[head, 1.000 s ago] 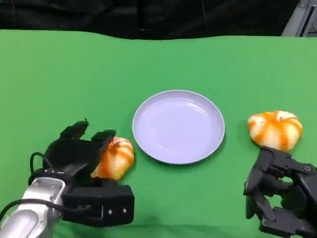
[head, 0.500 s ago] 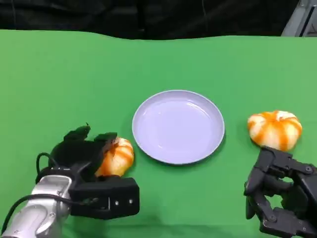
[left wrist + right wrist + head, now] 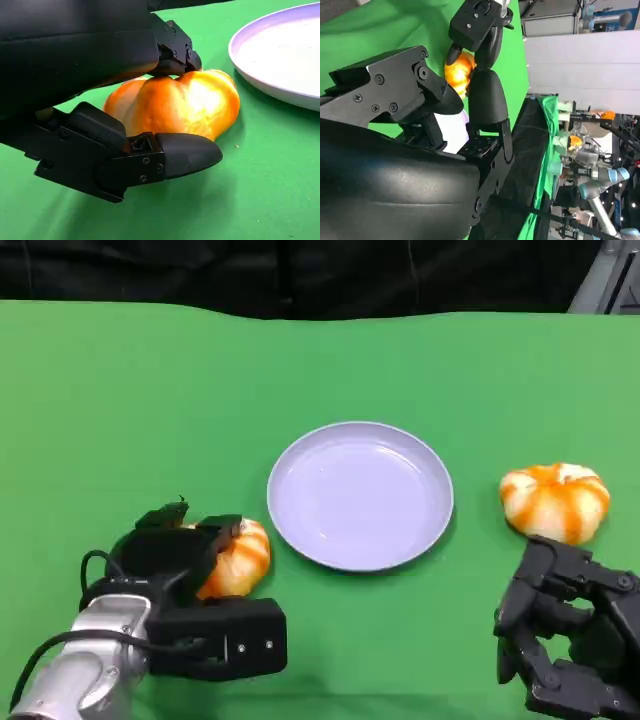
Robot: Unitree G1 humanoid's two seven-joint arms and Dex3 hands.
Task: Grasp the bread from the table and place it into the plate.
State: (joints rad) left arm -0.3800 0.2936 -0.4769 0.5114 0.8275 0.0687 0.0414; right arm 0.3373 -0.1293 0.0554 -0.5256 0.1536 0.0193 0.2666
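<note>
Landmark: you have the plate [image 3: 360, 495] near the middle of the green counter [image 3: 150, 390]; every place below is given from it.
Plate: it is a pale lilac dish, lying flat, with nothing in it. In the left wrist view you see its rim [image 3: 270, 85] just beyond the roll.
Left roll: your orange-and-white bread roll [image 3: 238, 555] sits on the counter just beside the plate's left rim, close to it but not touching.
Left hand: your left hand [image 3: 175, 560] is open around that roll. In the left wrist view one finger [image 3: 175, 50] lies along the far side of the roll [image 3: 175, 107] and another finger [image 3: 180, 155] lies along its near side. The hand does not grip the roll yet, and the roll's underside looks to be down on the green cloth.
Right roll: a second roll [image 3: 555, 500] of the same kind lies well to the right of the plate, apart from its rim.
Right hand: your right hand [image 3: 570, 640] hangs in the air to the right of the plate and nearer you than the second roll, just short of it. Its fingers are nearly closed and hold nothing. In the right wrist view you see the fingers [image 3: 485, 100] nearly closed, with the roll [image 3: 459, 70] beyond them.
</note>
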